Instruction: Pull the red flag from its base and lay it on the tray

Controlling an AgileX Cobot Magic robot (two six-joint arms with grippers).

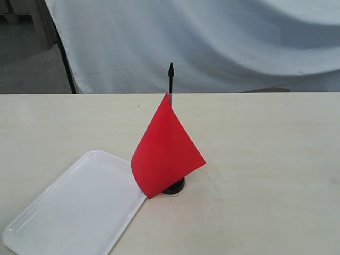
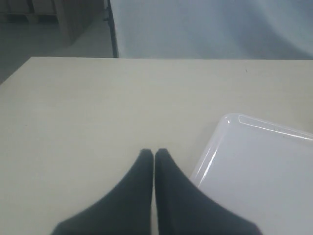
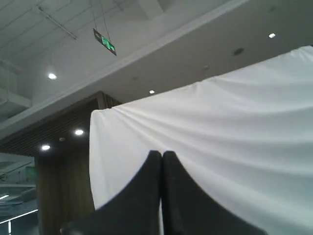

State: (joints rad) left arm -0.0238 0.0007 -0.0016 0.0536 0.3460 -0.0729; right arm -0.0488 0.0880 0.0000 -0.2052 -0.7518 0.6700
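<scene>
The red flag stands upright in the middle of the table, its pole with the pointed black tip rising above the cloth. The round black base peeks out under the cloth's lower edge. The white tray lies flat to the flag's left, its corner close to the base. Neither arm shows in the exterior view. My left gripper is shut and empty over bare table beside the tray. My right gripper is shut and empty, pointing up at a white backdrop, away from the table.
A white cloth backdrop hangs behind the table's far edge. The pale wooden tabletop stretches to the right of the flag. Ceiling lights and a green sign show in the right wrist view.
</scene>
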